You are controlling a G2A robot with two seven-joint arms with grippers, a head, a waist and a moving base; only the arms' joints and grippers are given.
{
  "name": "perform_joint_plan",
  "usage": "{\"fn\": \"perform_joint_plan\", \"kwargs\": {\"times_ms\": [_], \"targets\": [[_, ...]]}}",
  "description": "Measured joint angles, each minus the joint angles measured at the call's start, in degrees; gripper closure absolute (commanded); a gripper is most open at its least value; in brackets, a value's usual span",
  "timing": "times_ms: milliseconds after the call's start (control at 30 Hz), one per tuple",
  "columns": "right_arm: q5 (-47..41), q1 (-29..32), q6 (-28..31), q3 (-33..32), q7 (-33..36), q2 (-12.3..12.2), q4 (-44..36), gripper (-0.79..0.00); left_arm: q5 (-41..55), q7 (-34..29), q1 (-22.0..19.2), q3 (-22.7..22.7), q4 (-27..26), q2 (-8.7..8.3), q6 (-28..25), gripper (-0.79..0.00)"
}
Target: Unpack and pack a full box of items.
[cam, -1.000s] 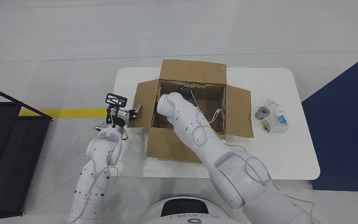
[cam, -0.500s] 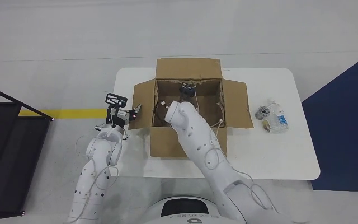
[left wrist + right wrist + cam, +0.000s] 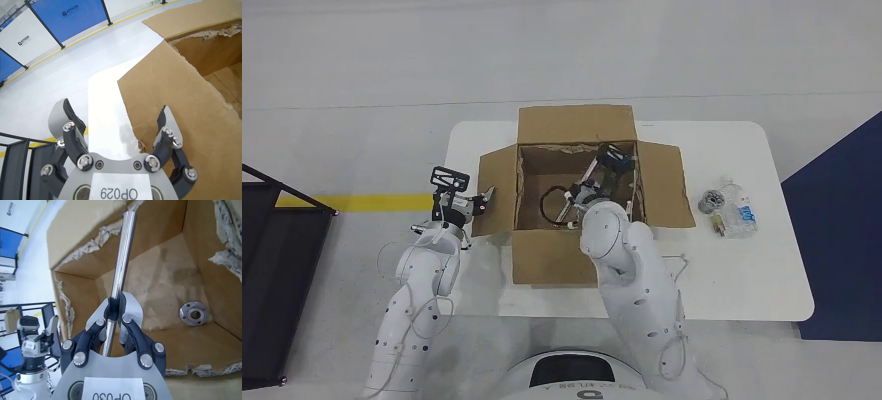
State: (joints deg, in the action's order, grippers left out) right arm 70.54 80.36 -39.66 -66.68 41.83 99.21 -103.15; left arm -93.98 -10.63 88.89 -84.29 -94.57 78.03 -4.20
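The left gripper (image 3: 115,115) is held just beside the left flap of the cardboard box (image 3: 170,85), over the edge of the white counter (image 3: 105,94). Its fingers are spread wide, and nothing is held between them. The box is set in the middle of the counter, and all four flaps are folded out. The right gripper (image 3: 115,311) is held in the mouth of the open box. Its fingers are pressed tight on a shiny metal rod (image 3: 124,256). The rod is gripped near its middle, and one end is pointed toward the torn rim of the box. A round metal ring (image 3: 194,313) with small holes is laid flat on the box floor near a corner, well apart from the rod. To the right of the box, a clear plastic bottle (image 3: 737,210) and a small grey round part (image 3: 710,202) are laid close together on the counter.
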Motion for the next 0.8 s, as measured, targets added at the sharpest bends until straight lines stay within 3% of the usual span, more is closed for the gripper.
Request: {"fn": "perform_joint_plan", "kwargs": {"times_ms": [233, 500, 633, 800], "targets": [[-11.5, 6.8, 6.1, -4.3, -11.9, -1.3, -10.5, 0.0, 0.0, 0.0, 0.0, 0.0, 0.0, 0.0, 0.0, -0.785], [-26.6, 23.0, 14.5, -17.9, -21.4, -2.3, -25.3, 0.0, 0.0, 0.0, 0.0, 0.0, 0.0, 0.0, 0.0, -0.785], [-37.1, 30.4, 19.2, -26.1, -26.6, -2.4, -27.2, 0.0, 0.0, 0.0, 0.0, 0.0, 0.0, 0.0, 0.0, -0.785], [-50.7, 36.9, 25.5, -35.2, -31.4, -2.3, -23.5, 0.0, 0.0, 0.0, 0.0, 0.0, 0.0, 0.0, 0.0, -0.785]]}}
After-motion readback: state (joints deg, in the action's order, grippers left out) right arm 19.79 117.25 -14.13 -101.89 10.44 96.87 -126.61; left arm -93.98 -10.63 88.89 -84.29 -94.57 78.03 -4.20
